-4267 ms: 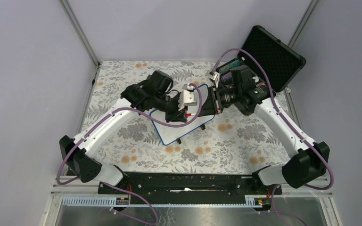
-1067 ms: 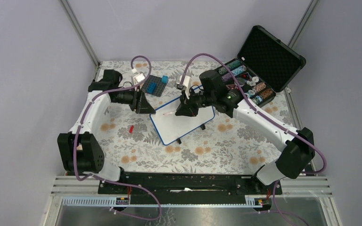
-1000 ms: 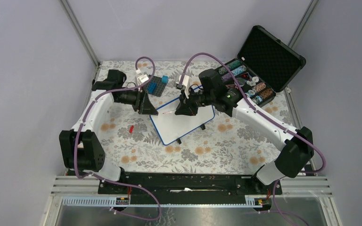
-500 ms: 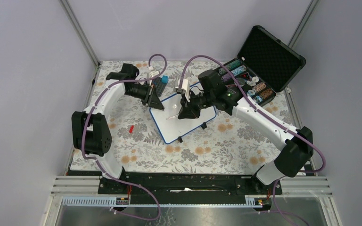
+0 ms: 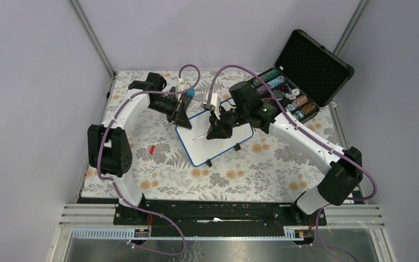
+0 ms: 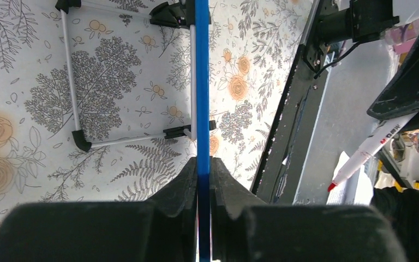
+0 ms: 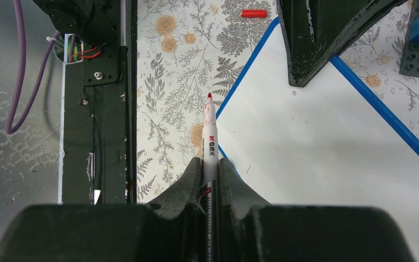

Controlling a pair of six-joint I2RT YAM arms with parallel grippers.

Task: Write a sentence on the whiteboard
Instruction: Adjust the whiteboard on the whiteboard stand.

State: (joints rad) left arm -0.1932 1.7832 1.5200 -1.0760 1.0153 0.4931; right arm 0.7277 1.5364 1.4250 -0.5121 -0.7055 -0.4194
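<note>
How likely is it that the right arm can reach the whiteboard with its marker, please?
Probably yes: the marker tip hangs beside a corner of the bare whiteboard, and the left jaws clamp only one edge.

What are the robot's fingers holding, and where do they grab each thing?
The left gripper pinches the whiteboard by its blue rim. The right gripper holds a marker by its barrel, with the red tip sticking out.
</note>
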